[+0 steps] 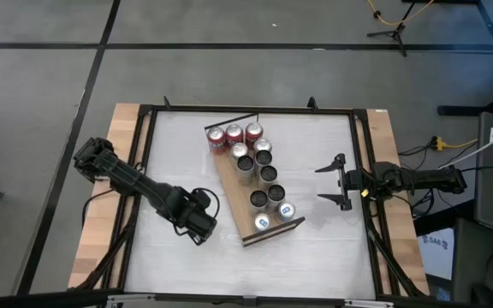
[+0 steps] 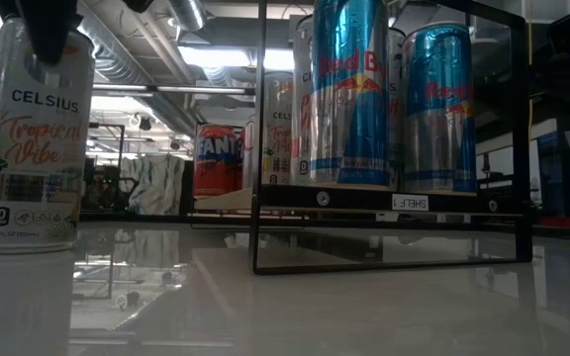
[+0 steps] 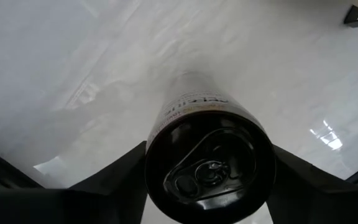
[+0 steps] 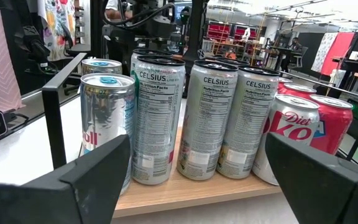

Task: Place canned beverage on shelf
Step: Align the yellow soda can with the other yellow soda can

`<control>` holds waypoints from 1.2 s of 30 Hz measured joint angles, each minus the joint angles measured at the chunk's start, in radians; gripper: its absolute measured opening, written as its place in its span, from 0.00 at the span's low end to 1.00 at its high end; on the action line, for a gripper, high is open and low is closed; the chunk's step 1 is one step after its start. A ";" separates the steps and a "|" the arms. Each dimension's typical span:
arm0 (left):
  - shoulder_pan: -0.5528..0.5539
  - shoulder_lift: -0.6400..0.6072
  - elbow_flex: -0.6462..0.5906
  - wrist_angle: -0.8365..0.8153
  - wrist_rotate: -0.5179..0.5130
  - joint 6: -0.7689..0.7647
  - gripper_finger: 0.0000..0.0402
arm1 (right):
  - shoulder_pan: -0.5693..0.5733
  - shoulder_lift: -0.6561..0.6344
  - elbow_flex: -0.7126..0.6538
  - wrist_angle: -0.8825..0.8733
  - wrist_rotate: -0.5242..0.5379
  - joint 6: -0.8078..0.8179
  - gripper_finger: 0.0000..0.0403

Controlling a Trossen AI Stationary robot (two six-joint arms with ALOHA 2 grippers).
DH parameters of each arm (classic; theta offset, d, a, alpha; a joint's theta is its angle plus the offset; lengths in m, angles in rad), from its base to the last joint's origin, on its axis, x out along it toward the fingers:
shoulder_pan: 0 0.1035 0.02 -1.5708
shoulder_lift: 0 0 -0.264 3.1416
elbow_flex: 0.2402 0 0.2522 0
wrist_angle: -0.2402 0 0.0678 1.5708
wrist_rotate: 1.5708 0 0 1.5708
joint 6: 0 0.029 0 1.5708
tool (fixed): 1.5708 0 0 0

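Low view reads the can's (image 2: 36,138) Celsius label; left wrist shows its top and part of its printed side. Left gripper (image 3: 207,171) straddles it upright on the desk (image 1: 315,248) (grip unclear). Right gripper (image 1: 335,183) open, facing the shelf (image 1: 240,198).

2 black arms (image 1: 144,190), dark fingers (image 4: 92,177)

Glossy white tabletop (image 2: 364,307) mirrors the cans and a thin black metal rail (image 2: 394,262); the shelf (image 4: 185,186) is a smooth, light-brown wooden board. Cans are shiny metal: the Celsius can (image 2: 33,138) has a white printed wrap, the Red Bull can (image 2: 349,94) a blue-and-silver metallic sheen. The right gripper's fingers (image 4: 98,168) look like matt dark plastic
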 joint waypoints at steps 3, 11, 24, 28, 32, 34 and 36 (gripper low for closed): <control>0.009 0.000 0.002 -0.001 0.011 0.025 0.58 | 0.000 0.000 0.000 0.000 0.000 0.000 0.91; 0.054 0.002 0.054 -0.007 0.021 0.132 0.58 | 0.000 0.000 0.000 0.000 0.000 0.000 0.91; 0.215 0.001 0.224 -0.079 0.019 0.424 0.58 | 0.000 0.000 0.000 0.000 0.000 0.000 0.91; 0.277 0.001 0.266 -0.085 0.021 0.508 0.58 | 0.000 0.000 0.000 0.000 0.000 0.000 0.91; 0.336 0.000 0.282 -0.087 0.021 0.576 0.58 | 0.000 0.000 0.000 0.000 0.000 0.000 0.91; 0.362 0.000 0.282 -0.078 0.022 0.599 0.58 | 0.000 0.000 0.000 0.000 0.000 0.000 0.91; 0.383 0.000 0.283 -0.060 0.022 0.620 0.58 | 0.000 0.000 0.000 0.000 0.000 0.000 0.91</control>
